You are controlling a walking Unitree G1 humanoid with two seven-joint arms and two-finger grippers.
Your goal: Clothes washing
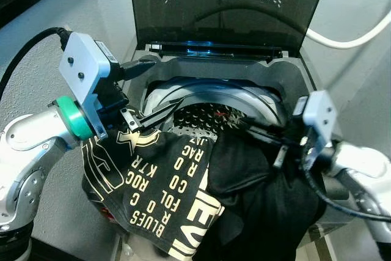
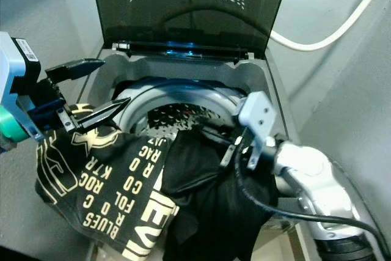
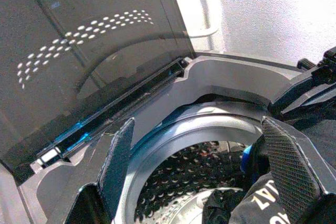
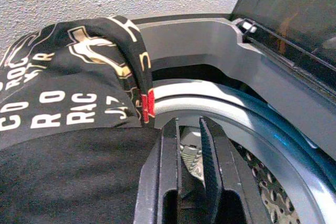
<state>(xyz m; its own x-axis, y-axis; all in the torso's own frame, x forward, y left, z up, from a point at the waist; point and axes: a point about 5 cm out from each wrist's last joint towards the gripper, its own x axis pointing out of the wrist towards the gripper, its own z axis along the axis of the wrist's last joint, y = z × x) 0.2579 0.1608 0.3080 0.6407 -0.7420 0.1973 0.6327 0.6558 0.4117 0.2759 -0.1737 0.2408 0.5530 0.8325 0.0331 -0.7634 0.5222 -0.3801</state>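
Note:
A top-loading washing machine (image 1: 287, 68) stands with its lid (image 1: 226, 4) raised and its perforated drum (image 1: 204, 117) showing. A black T-shirt with cream lettering (image 1: 159, 194) hangs over the front-left rim. Beside it a plain black garment (image 1: 263, 206) drapes over the front-right rim. My left gripper (image 1: 149, 90) is open at the left rim, just above the printed shirt, with nothing between its fingers (image 3: 118, 166). My right gripper (image 1: 237, 124) reaches over the black garment toward the drum mouth. Its fingers (image 4: 210, 156) are shut side by side, holding nothing.
A white hose (image 1: 348, 41) runs along the grey wall behind the machine on the right. Walls close in on both sides. A blue light glows at the lid hinge (image 1: 198, 45).

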